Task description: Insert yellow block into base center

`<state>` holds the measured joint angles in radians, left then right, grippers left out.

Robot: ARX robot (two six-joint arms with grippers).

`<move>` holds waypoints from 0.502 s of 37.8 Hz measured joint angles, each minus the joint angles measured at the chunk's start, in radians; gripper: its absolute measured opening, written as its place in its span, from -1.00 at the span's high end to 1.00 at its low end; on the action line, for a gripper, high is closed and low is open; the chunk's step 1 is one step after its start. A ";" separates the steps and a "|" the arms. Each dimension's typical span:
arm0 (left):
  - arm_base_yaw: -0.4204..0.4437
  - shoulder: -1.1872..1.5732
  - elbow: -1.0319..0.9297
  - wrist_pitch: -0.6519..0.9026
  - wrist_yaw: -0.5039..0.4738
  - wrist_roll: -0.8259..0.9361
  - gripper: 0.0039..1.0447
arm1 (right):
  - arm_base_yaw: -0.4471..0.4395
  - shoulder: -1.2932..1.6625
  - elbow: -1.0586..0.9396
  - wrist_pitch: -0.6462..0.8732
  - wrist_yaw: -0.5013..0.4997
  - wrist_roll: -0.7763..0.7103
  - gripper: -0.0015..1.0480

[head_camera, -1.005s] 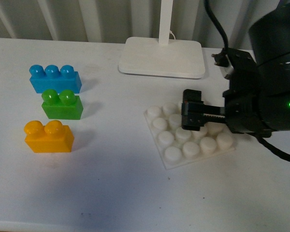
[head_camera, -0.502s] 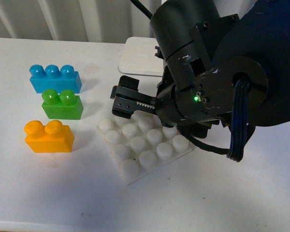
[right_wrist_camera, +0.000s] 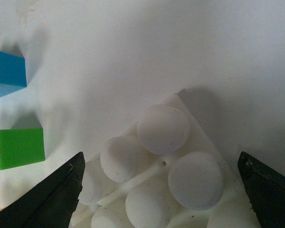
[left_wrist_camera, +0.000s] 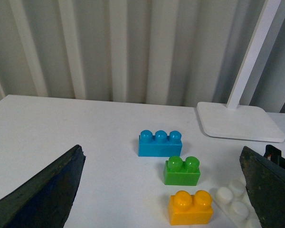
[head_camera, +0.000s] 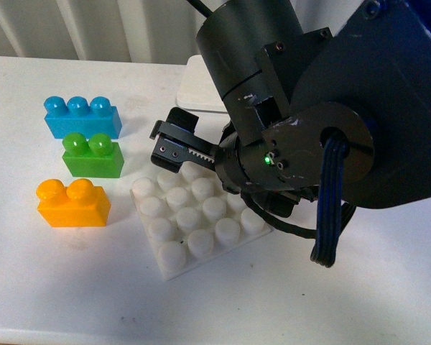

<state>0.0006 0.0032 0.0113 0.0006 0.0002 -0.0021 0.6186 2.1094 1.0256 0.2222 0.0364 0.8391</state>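
Front view, white table (head_camera: pixel 72 287): carries all parts; insertion not yet done.
Black right arm (head_camera: pixel 330 108): fills the right half of the view and hides most of the flat white lamp foot (left_wrist_camera: pixel 240 122).
White square studded plastic base (head_camera: pixel 174 269): flat on the table, centre studs bare, far edge covered by the right gripper (head_camera: pixel 174 144).
Right gripper: low over that far edge. In the right wrist view its fingers (right_wrist_camera: pixel 42 199) are spread wide with a base corner between them. Nothing is clamped; contact cannot be determined.
Left gripper (left_wrist_camera: pixel 161 151): absent from the front view. In the left wrist view it is spread wide and empty.
Blue three-stud brick (head_camera: pixel 81 118), green two-stud brick (head_camera: pixel 93 157): untouched.
Orange-yellow two-stud plastic block (head_camera: pixel 72 205): upright, ungripped, near the base's left side.
Remaining (judgement): grasp, carry, press onto the centre studs.
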 joint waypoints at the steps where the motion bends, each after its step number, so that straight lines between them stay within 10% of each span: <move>1: 0.000 0.000 0.000 0.000 0.000 0.000 -0.88 | -0.005 -0.002 -0.006 0.016 0.000 0.006 -0.82; 19: 0.000 0.000 0.000 0.000 0.000 0.000 -0.88 | -0.209 -0.261 -0.261 0.158 -0.027 -0.040 -0.82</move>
<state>0.0006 0.0032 0.0113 0.0006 0.0002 -0.0021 0.4099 1.8484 0.7647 0.3801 0.0093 0.7994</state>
